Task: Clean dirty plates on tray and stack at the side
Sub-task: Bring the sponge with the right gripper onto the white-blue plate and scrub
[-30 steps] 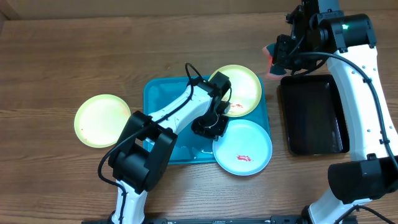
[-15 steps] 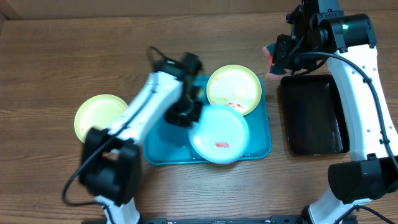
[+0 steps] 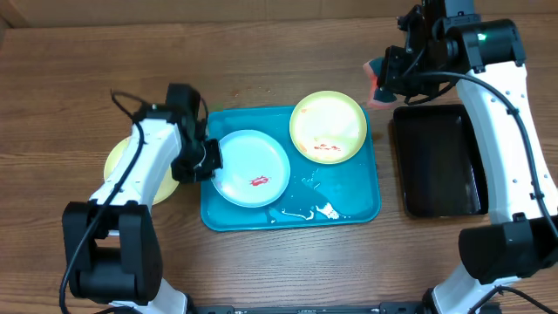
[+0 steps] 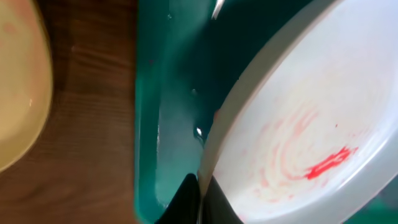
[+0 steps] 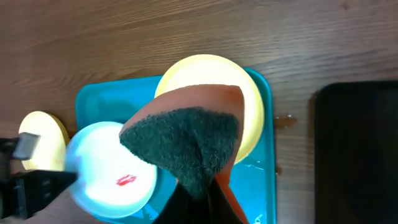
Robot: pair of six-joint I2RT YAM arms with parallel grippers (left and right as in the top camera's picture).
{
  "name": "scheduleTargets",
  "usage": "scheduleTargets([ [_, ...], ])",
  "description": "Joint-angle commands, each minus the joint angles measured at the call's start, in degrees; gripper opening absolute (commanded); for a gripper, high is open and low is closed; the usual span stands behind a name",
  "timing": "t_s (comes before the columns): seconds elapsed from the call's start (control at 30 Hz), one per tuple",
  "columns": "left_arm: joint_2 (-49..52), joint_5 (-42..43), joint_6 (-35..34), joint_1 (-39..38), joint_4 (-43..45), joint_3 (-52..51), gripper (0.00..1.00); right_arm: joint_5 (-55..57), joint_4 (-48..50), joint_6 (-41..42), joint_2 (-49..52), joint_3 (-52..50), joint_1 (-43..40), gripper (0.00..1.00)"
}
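Note:
My left gripper is shut on the left rim of the pale light-blue plate, which has a red smear and lies over the left half of the turquoise tray. The left wrist view shows my fingers pinching that plate's rim above the tray. A yellow-green plate with red smears lies on the tray's far right corner. A second yellow-green plate lies on the table left of the tray. My right gripper is shut on a sponge and holds it high beyond the tray's right corner.
A glossy black tray lies on the table right of the turquoise tray. Water drops and white smears lie on the turquoise tray's front part. Bare wooden table surrounds it.
My left gripper has pulled the light-blue plate from the tray's front right corner to its left half. The right arm with the sponge has barely moved.

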Motion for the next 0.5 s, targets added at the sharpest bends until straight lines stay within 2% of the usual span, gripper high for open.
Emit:
scheduleTargets([
  [0.0, -0.7, 0.2, -7.5, -0.3, 5.6, -5.4, 0.04, -1.2, 2.1, 0.5, 1.0, -0.8, 3.2, 0.04],
  [0.1, -0.7, -2.7, -14.0, 0.0, 11.0, -9.0, 0.04, -0.1, 5.0, 3.5, 1.1, -3.0, 6.8, 0.04],
  [0.2, -0.7, -4.9, -16.9, 0.0, 13.2, -10.8, 0.04, 0.1, 8.3, 5.6, 1.4, -5.9, 10.4, 0.04],
  [0.47, -0.7, -4.3, -16.0, 0.0, 15.3, -13.1, 0.04, 0.0, 16.2, 11.0, 2.9, -14.9, 19.1, 0.04],
])
